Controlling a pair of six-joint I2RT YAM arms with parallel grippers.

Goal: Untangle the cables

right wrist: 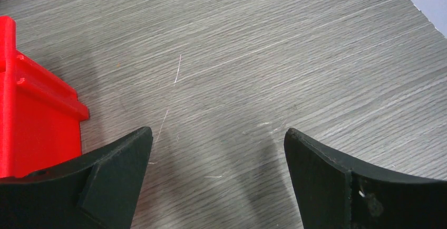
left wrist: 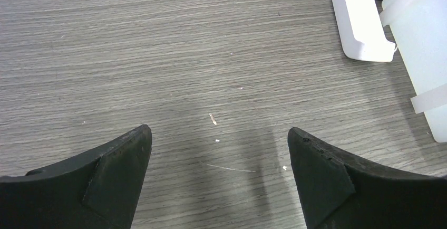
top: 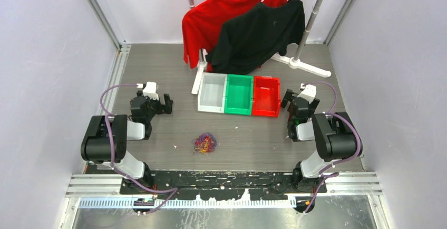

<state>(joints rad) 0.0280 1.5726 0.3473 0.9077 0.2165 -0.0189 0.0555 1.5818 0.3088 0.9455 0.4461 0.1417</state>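
The cables [top: 204, 143] lie as one small tangled bunch, purple, yellow-orange and possibly dark red, on the worktop [top: 248, 139] at lower centre of the top view, below the row of bins [top: 239, 94]; the left end effector [left wrist: 217, 131], at centre left, and the right end effector [right wrist: 217, 131], at centre right beside the red bin [right wrist: 31, 113], are well apart from it. Both stand with jaws spread wide and grip nothing.

We see a white bin [top: 212, 93], green bin [top: 239, 95] and red bin [top: 266, 96] in a row on the worktop [top: 242, 142], with a red shirt [top: 203, 20] and black shirt [top: 261, 31] hanging behind.
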